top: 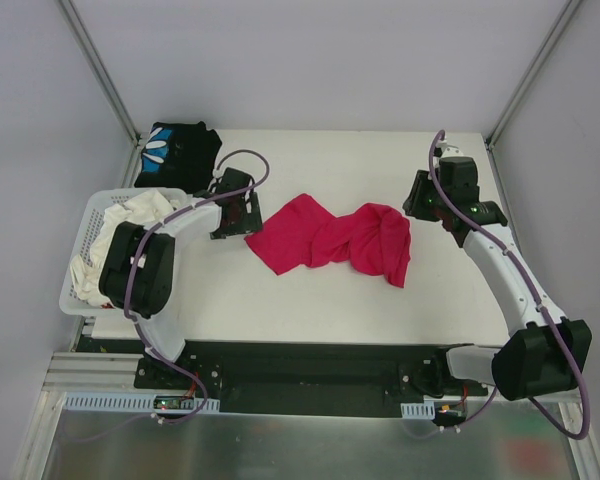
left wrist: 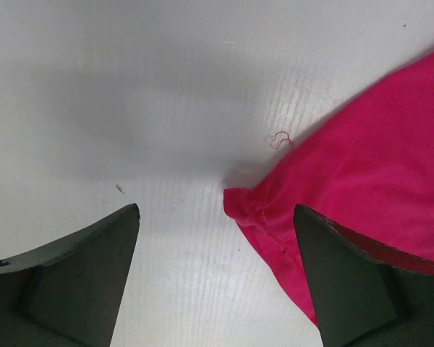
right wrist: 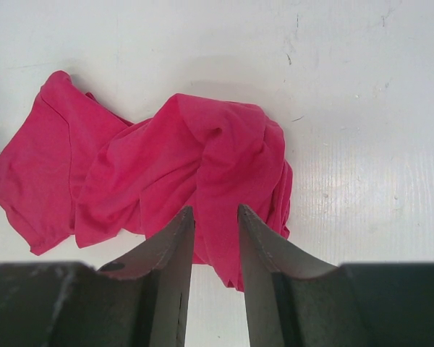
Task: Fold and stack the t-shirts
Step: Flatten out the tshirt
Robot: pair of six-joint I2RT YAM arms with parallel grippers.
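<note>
**A:** White table [top: 330, 310]. Where is the red shirt [top: 330, 240]?
**B:** Mid-table, crumpled, long axis left to right. Its flat corner points left, its bunched end right. Black shirt [top: 177, 150]: far left corner.
**A:** Grippers?
**B:** Left gripper [left wrist: 217, 211] gapes wide astride that corner, gripping nothing. Right gripper [right wrist: 214, 210] is narrowed over the bunch; it pinches no cloth.

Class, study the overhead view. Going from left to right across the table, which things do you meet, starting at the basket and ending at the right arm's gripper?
white basket → left gripper → magenta t-shirt → right gripper. The black t-shirt at the back overlaps the basket's span, so it is left out.
</note>
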